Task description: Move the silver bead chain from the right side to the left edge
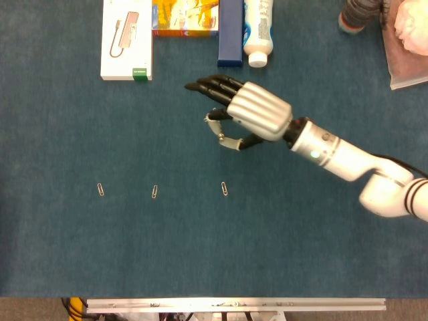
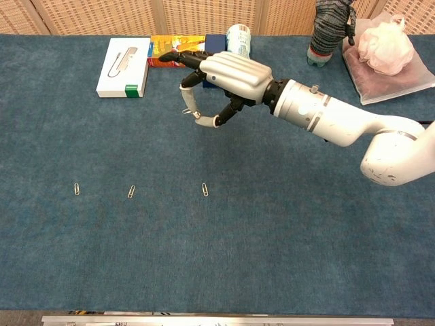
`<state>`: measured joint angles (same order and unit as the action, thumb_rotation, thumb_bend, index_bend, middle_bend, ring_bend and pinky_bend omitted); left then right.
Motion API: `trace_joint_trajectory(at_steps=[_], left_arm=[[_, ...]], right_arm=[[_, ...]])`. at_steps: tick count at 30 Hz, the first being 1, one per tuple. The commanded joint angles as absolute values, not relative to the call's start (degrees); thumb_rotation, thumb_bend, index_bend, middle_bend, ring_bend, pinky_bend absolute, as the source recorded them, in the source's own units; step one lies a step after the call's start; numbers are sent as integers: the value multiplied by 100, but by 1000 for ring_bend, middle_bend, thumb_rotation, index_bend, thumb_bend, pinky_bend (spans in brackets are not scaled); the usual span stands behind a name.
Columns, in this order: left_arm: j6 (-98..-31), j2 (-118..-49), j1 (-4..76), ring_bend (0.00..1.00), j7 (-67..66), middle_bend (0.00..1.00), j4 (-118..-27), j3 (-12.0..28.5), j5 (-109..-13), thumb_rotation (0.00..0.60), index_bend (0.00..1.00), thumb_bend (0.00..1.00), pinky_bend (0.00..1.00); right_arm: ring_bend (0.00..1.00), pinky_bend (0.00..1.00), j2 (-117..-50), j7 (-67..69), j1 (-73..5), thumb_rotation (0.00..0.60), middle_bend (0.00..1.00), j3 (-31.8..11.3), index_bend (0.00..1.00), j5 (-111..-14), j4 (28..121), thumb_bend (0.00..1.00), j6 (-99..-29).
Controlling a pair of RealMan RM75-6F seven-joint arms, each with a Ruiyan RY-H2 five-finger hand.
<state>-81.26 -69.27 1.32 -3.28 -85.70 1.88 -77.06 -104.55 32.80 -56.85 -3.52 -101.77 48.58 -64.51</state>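
Observation:
Three small silver clip-shaped pieces lie in a row on the blue cloth: one at the left [image 1: 100, 189] [image 2: 77, 189], one in the middle [image 1: 154, 192] [image 2: 131, 192], one at the right [image 1: 225, 189] [image 2: 205, 189]. I cannot make out a bead chain as such. My right hand [image 1: 244, 112] [image 2: 221, 81] hovers beyond the right piece, reaching in from the right. Its fingers stretch out toward the left and the thumb curves underneath. I see a small silver piece held in it. My left hand shows in neither view.
Along the far edge stand a white box [image 1: 126, 40] [image 2: 124, 66], an orange box [image 1: 186, 19] [image 2: 170, 49], a dark blue box [image 1: 230, 33] and a white bottle [image 1: 258, 33] [image 2: 238, 37]. A striped sock-like object [image 2: 329, 34] and a plastic bag [image 1: 408, 47] [image 2: 384, 58] sit at the far right.

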Motion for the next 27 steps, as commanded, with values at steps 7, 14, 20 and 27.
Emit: trace_joint_trajectory(at_steps=[7, 14, 20, 27], left_arm=[[-8153, -6924, 83, 223, -301, 347, -8552, 179, -7692, 600, 246, 183, 368], [-8134, -6946, 98, 223, -371, 346, -8581, 188, -7696, 600, 246, 183, 368], [-8139, -6935, 80, 223, -430, 347, -8645, 177, -7682, 600, 246, 183, 368], [-8133, -6941, 87, 223, -476, 347, -8673, 195, -7667, 600, 246, 184, 368]], right_arm=[[0, 102, -10757, 3435, -6058, 600, 47, -495, 657, -10000, 4614, 304, -6281], [0, 102, -10986, 3375, -6339, 600, 34, -514, 461, -9892, 4450, 187, -5976], [0, 95, -11015, 2919, -6388, 600, 0, -586, 0, -9680, 4538, 0, -5771], [0, 94, -10876, 2852, -6218, 600, 0, -525, 0, -9529, 4639, 0, -5817]])
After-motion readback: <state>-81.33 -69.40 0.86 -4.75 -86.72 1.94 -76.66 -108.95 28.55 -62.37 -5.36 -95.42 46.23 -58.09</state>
